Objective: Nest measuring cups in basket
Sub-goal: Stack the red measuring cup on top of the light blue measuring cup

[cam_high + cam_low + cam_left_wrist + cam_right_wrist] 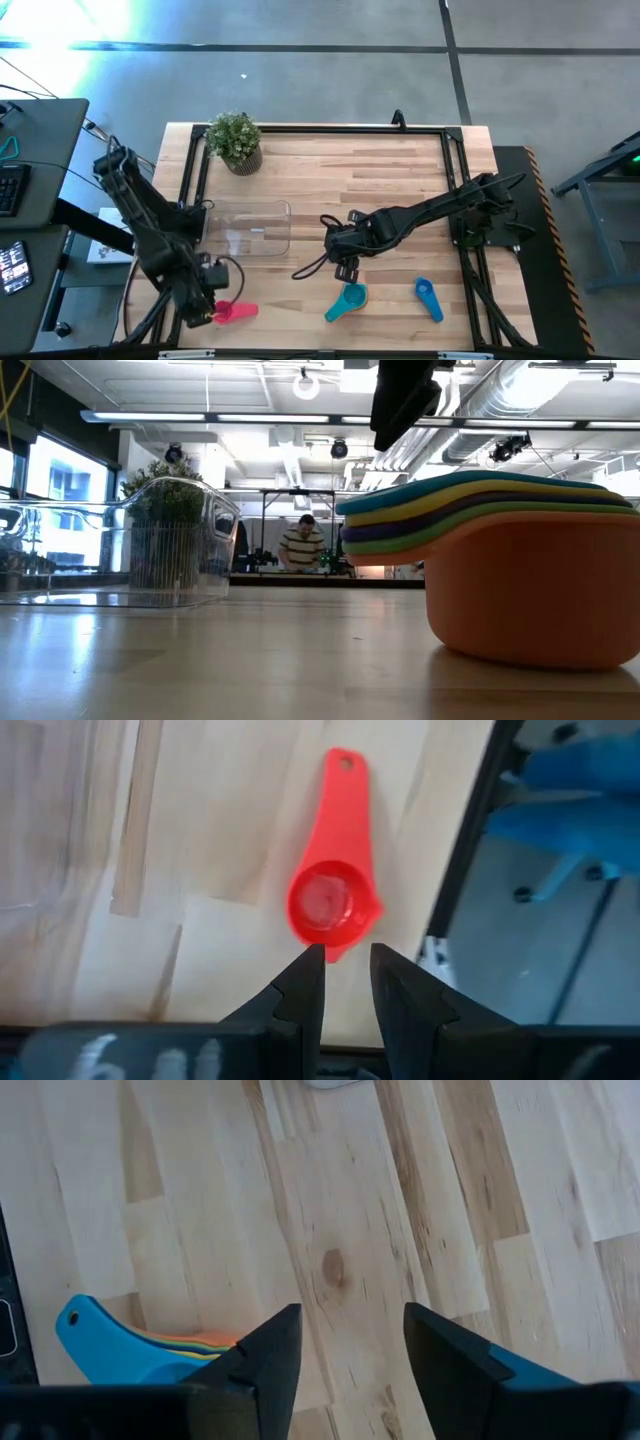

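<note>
The wooden table (400, 180) fills the view from above, and the clear basket (250, 228) sits left of centre on it with no cup inside, the little potted plant (236, 140) behind it near the far edge. Right arm stretched in over the middle, its gripper (345, 268) hanging just above the nested stack of cups (349, 298), light blue on top over yellow, green and orange, fingers (270, 1350) parted and nothing between them. Apart to the right lies the single blue cup (428, 298). Over at the near-left corner, the left gripper (346, 970) hovers at the red-pink cup (335, 885), jaws slightly apart well above it, not clamped.
</note>
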